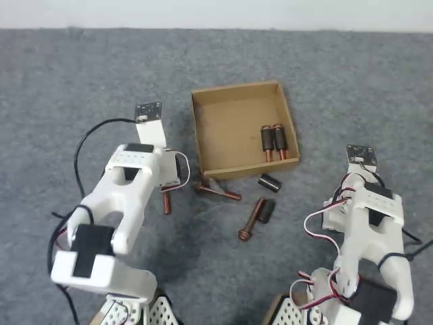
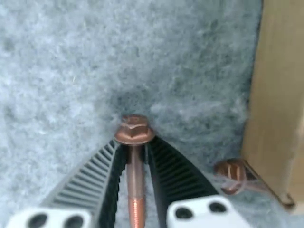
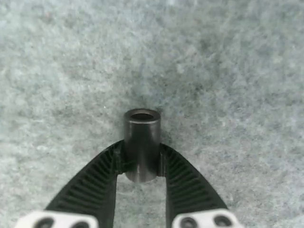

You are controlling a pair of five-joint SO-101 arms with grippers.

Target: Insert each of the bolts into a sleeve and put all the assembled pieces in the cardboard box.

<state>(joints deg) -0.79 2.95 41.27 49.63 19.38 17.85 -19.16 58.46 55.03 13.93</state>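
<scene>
I'd say the pairing step is in hand. The left gripper (image 2: pixel 135 156) pinches a copper bolt (image 2: pixel 134 137) by its shank, with the hex head poking past the fingertips. The right gripper (image 3: pixel 141 161) clamps a black sleeve (image 3: pixel 141 142), its bore facing outward. Next, shank and bore need lining up. Farther out, two loose bolts (image 1: pixel 218 191) and two loose sleeves (image 1: pixel 270 182) lie on the carpet (image 1: pixel 67 81). Beyond them is the cardboard box (image 1: pixel 237 169), with two assembled pieces (image 1: pixel 274 141) inside.

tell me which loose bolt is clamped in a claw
The bolt in the left claw, gripped by its shank. The other two bolts lie on the carpet outside the cardboard box.
</scene>
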